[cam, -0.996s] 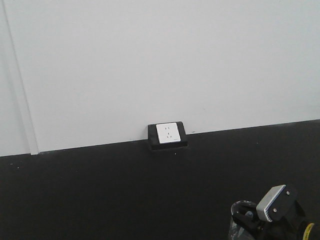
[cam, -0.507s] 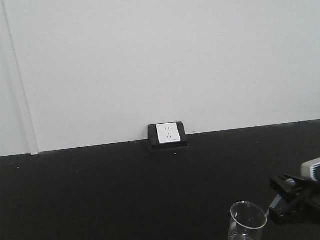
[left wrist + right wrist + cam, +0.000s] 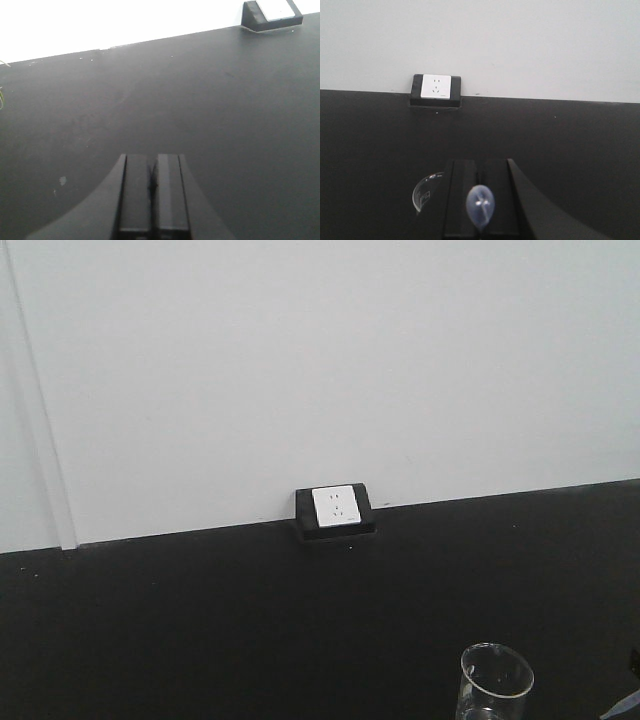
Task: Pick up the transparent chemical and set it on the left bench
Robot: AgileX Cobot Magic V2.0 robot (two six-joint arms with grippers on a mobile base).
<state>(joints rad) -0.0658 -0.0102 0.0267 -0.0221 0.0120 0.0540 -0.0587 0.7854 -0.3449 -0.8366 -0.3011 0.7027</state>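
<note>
A small clear glass beaker stands upright on the black worktop at the lower right of the front view. In the right wrist view only part of its rim shows, just left of my right gripper. That gripper is shut, apart from the beaker, with the transparent chemical between its fingers. The chemical shows as a pale bluish blob over the fingers. My left gripper is shut and empty above bare worktop. The left bench is out of view.
A white wall socket in a black housing sits where the black worktop meets the white wall. It also shows as the socket in the left wrist view and the socket in the right wrist view.
My right gripper was at the beaker a second ago. It has pulled away to the right and up, nearly out of the front view. The beaker stays standing on the worktop.
</note>
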